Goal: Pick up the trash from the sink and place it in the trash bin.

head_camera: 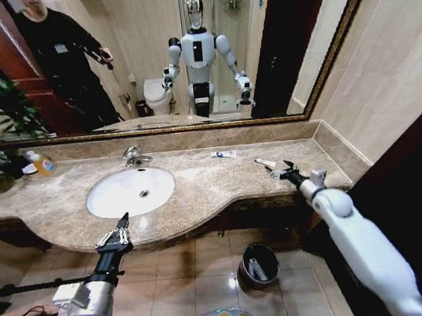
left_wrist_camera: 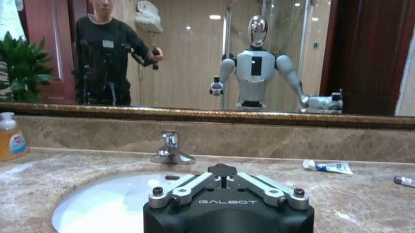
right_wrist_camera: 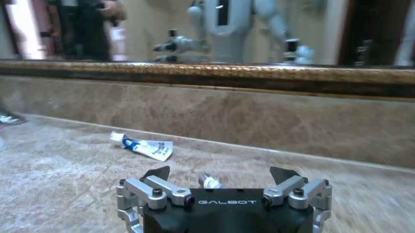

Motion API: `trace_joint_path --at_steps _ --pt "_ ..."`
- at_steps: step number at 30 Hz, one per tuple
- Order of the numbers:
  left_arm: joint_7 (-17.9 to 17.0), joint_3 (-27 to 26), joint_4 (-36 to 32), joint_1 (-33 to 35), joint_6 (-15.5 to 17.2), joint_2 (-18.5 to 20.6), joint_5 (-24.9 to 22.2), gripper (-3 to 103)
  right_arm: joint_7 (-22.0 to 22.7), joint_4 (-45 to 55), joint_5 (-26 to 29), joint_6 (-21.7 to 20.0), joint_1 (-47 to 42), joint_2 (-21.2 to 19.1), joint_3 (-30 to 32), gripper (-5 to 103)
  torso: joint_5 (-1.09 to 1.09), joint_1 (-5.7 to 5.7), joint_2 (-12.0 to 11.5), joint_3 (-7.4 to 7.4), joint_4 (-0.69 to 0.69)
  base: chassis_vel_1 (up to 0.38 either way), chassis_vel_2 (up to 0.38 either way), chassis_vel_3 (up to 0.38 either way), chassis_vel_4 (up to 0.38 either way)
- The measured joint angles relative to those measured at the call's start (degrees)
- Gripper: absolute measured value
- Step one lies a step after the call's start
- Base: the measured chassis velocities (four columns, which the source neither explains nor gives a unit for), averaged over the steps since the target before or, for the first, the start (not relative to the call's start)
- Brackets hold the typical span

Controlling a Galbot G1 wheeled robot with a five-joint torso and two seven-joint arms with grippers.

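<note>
Reaching with the right gripper (head_camera: pixel 283 170), jaws spread wide, low over a small white tube (head_camera: pixel 265 163) on the bench (head_camera: pixel 199 189); blue-and-white piece (head_camera: pixel 223 154) also left, some trash in the trash bin (head_camera: pixel 259 265), sink (head_camera: pixel 130 192) bare, left gripper (head_camera: pixel 116 233) idle, pinched narrow.

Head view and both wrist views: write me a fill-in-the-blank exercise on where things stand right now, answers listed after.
1. The right gripper hovers over the countertop with its fingers ____.
2. The blue-and-white tube lies on the countertop, not in the ____.
3. The trash bin stands on the ____ below the counter.
4. The left gripper sits at the counter's front edge, near the sink, with its fingers ____.

Answers: open; sink; floor; shut
</note>
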Motion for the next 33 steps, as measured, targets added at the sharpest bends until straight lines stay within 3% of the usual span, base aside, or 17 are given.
trace_joint_path --at_steps 5,8,17,21,23,26,28,33 --pt "-0.02 0.00 0.00 0.00 0.00 0.00 0.00 0 -11.44 -14.79 -1.19 0.18 13.17 -2.42 -9.42 100 -0.03 0.01 0.00 0.00 0.02 0.000 0.000 0.000 0.000" --pt "-0.04 0.00 0.00 0.00 0.00 0.00 0.00 0 -15.26 -20.30 -3.07 0.84 17.40 -2.25 -12.60 100 -0.03 0.00 0.00 0.00 0.01 0.000 0.000 0.000 0.000" --pt "-0.04 0.00 0.00 0.00 0.00 0.00 0.00 0 -17.50 -28.24 -6.73 1.55 24.11 1.18 -16.69 103 -0.03 0.00 0.00 0.00 0.02 0.000 0.000 0.000 0.000" --pt "-0.04 0.00 0.00 0.00 0.00 0.00 0.00 0 -17.96 -30.70 -7.81 1.60 25.80 1.54 -18.38 91 -0.02 0.00 0.00 0.00 0.01 0.000 0.000 0.000 0.000" --pt "-0.04 0.00 0.00 0.00 0.00 0.00 0.00 0 -18.16 -31.17 -7.99 1.57 26.12 1.53 -18.63 91 -0.02 -0.01 0.00 0.00 0.01 0.000 0.000 0.000 0.000" --pt "-0.04 0.00 0.00 0.00 0.00 0.00 0.00 0 -18.66 -32.51 -8.81 1.56 26.96 1.51 -18.94 75 -0.03 -0.01 0.01 -0.01 0.01 0.000 0.000 0.000 0.000" --pt "-0.04 0.00 0.00 0.00 0.00 0.00 0.00 0 -18.69 -32.90 -9.35 1.76 26.99 1.52 -18.96 73 -0.03 -0.01 0.01 -0.01 0.01 0.000 0.000 0.000 0.000" --pt "-0.04 0.00 0.00 0.00 0.00 0.00 0.00 0 -18.65 -32.43 -9.91 2.08 25.61 1.42 -18.66 52 0.00 -0.01 0.00 -0.01 0.00 0.000 0.000 0.000 0.000"
